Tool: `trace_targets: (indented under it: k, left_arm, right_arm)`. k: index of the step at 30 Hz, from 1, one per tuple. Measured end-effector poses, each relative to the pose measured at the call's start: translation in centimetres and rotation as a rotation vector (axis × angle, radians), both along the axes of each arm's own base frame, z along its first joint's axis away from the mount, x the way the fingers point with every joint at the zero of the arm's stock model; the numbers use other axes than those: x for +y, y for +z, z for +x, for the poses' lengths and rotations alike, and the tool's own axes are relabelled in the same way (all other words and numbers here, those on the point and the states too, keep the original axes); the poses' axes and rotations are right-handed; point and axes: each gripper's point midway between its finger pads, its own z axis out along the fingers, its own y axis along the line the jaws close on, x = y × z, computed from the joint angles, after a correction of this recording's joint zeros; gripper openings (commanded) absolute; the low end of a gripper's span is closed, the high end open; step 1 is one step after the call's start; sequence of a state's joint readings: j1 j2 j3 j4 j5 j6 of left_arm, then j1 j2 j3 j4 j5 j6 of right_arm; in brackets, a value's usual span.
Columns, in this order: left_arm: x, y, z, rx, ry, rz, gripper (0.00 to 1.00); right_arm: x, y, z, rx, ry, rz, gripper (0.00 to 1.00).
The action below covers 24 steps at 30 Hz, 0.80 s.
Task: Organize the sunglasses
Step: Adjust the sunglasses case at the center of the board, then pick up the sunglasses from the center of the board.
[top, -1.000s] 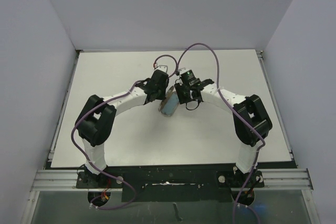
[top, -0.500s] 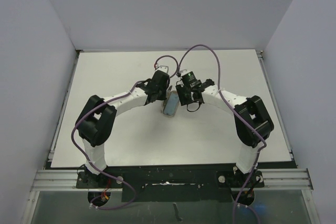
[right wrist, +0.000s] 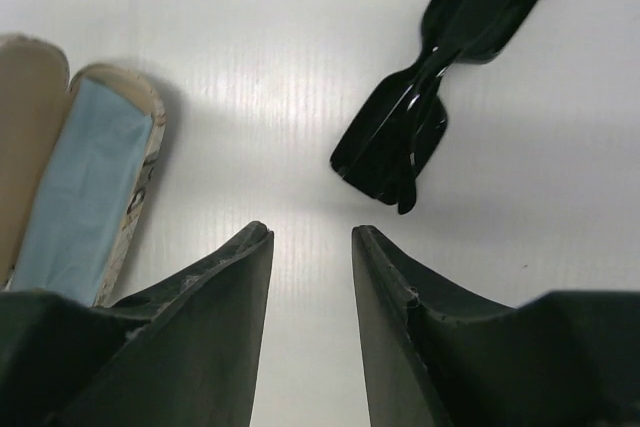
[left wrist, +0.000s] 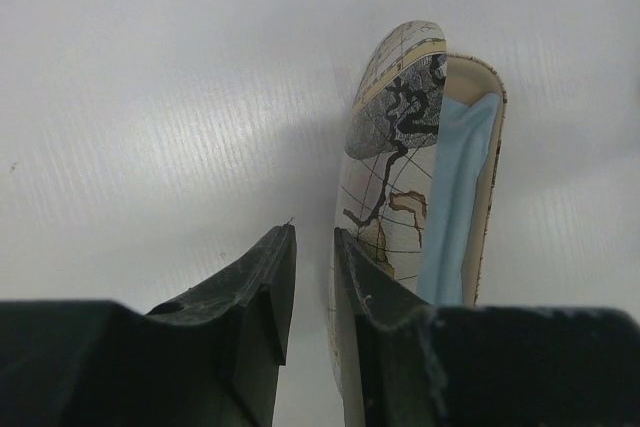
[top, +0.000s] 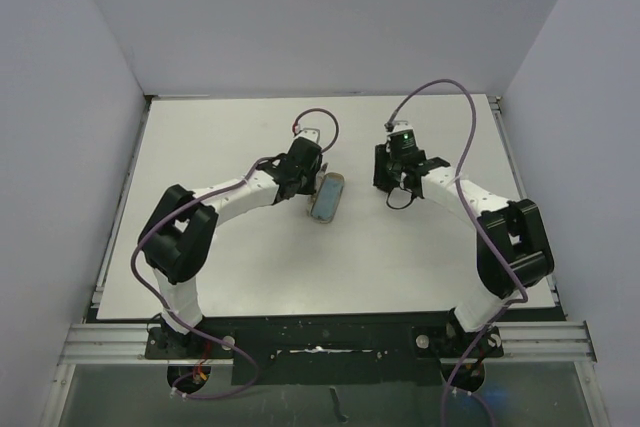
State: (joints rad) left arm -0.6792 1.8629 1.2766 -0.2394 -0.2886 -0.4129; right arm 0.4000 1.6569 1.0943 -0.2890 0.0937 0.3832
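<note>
A white worktop [top: 220, 247] carries everything, with both arms reaching in from its near edge toward the middle. The oblong grey-beige marbled case [top: 327, 197] lies open near the centre, its tan inside showing. A light blue rectangular cloth [right wrist: 85, 177] lies in its tray.

The left gripper [left wrist: 314, 232] is low at the case's left side. Its jaws stand only a narrow gap apart, with bare worktop showing between them and nothing held. One finger is right against the case's patterned shell.

The right gripper [right wrist: 311, 230] hangs right of the case, somewhat nearer the far edge than the near one. Its jaws stand moderately apart and are empty.

The small all-black sunglasses [right wrist: 400, 137] lie folded on the worktop just ahead of the right jaws. They are clear of the case, with bare surface between the two. In the overhead view the right gripper hides them.
</note>
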Motion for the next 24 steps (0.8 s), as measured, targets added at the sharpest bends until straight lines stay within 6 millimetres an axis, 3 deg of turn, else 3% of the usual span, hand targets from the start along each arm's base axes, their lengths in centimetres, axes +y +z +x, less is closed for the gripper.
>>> trace_targets:
  k: [6,14,24]
  left_arm:
    - [0.2,0.0,-0.4,0.001,0.001,0.000,0.22]
    - [0.1,-0.1,-1.1,0.003,-0.010,0.004,0.22]
    - [-0.2,0.0,-1.3,0.002,-0.019,0.004,0.22]
  right_arm:
    - [-2.4,1.3,1.8,-0.063,-0.113,0.098,0.48]
    - [-5.0,-0.4,2.0,-0.052,-0.220,0.236,0.50]
    - [-4.8,-0.3,4.8,-0.109,-0.228,0.400,0.51]
